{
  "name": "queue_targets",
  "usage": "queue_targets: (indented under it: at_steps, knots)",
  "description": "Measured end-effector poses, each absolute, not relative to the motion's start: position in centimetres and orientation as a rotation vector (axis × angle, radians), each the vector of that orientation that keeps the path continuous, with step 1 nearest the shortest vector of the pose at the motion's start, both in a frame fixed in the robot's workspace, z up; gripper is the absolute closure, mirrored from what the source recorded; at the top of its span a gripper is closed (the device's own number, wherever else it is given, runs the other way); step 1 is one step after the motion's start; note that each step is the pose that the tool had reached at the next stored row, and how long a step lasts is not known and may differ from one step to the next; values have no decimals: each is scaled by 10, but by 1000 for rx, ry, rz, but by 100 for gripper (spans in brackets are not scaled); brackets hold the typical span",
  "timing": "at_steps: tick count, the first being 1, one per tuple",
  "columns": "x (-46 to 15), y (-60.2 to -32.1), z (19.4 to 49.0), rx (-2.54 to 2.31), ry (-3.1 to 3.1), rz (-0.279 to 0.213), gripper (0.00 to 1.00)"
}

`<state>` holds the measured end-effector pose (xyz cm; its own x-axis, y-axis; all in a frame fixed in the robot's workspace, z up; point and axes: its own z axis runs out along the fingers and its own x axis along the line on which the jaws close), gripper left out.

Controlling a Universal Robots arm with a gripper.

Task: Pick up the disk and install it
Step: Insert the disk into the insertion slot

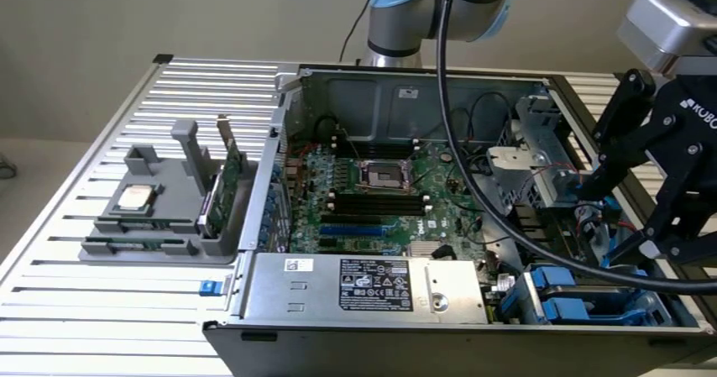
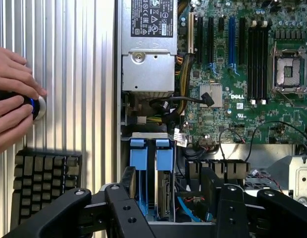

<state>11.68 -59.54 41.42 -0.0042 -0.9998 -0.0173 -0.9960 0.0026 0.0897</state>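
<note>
Over an open computer case on a slatted table: gripper spread wide, clasping nothing, hanging at the case's four o'clock corner in the exterior view. Beneath it, between the fingers, the disk on edge in the drive bay, beside a second blue carrier. Grey parts tray at nine o'clock. Beside the case, a person's hand on a blue-lit button, near a keyboard.

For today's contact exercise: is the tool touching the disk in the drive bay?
No. In the wrist view the open tool hangs above the disk, with a clear gap to its blue carrier.
</note>
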Motion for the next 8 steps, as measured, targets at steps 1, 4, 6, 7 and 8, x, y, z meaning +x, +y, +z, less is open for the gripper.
queue_targets:
  at_steps: [1, 4, 6, 7, 8]
  knots:
    - [117, -595, 415, 2180, -2187, -117, 35]
    - [117, -595, 422, 2180, -2187, -117, 35]
    - [117, -595, 431, 2180, -2188, -117, 35]
    - [117, -595, 435, 2180, -2188, -118, 35]
    - [117, -595, 438, 2180, -2188, -118, 35]
